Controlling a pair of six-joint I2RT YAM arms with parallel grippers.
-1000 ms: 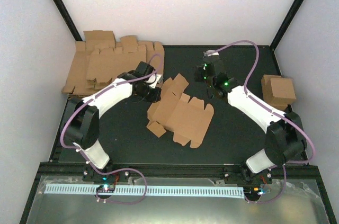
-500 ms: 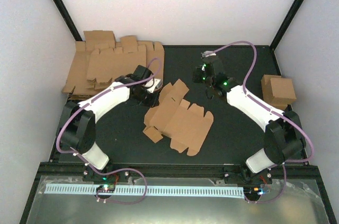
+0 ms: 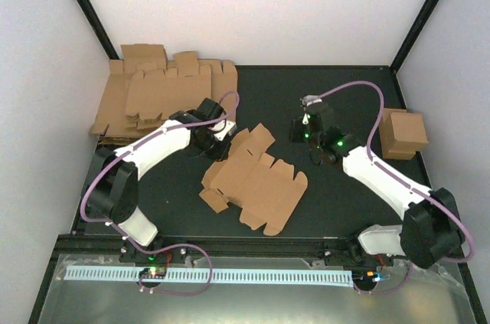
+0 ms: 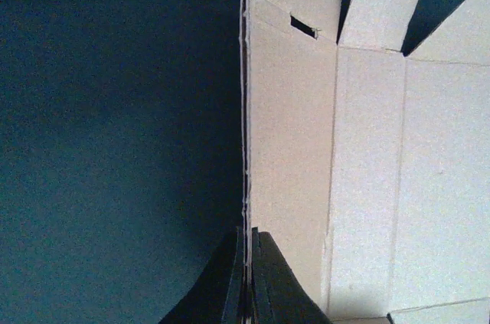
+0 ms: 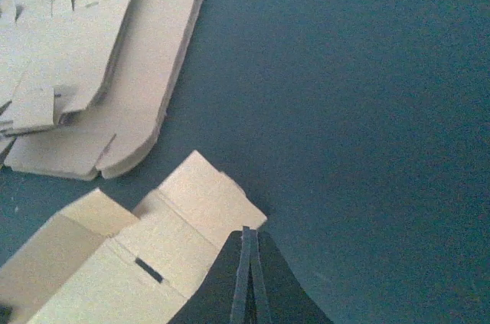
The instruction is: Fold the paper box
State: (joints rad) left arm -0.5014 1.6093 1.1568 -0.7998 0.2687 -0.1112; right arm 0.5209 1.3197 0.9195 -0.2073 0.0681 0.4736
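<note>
The paper box point(image 3: 256, 186) is a flat brown cardboard blank with flaps and slots, lying unfolded mid-mat. My left gripper point(image 3: 221, 145) is at its far-left edge. In the left wrist view the left gripper point(image 4: 246, 238) is shut on that thin edge of the paper box point(image 4: 367, 171), which runs between the fingers. My right gripper point(image 3: 300, 131) hovers to the right of the blank's far flap. In the right wrist view the right gripper point(image 5: 246, 234) is shut with nothing in it, its tips just beside a flap corner of the paper box point(image 5: 180, 220).
A pile of flat brown blanks point(image 3: 161, 94) lies at the far left and shows in the right wrist view as the pile point(image 5: 99, 48). A folded brown box point(image 3: 403, 132) stands at the right edge. Dark mat point(image 3: 337, 94) covers the table.
The blank has slid left and toward the near edge, drawn along by the left gripper. The right arm has moved toward the near edge and a little lower.
</note>
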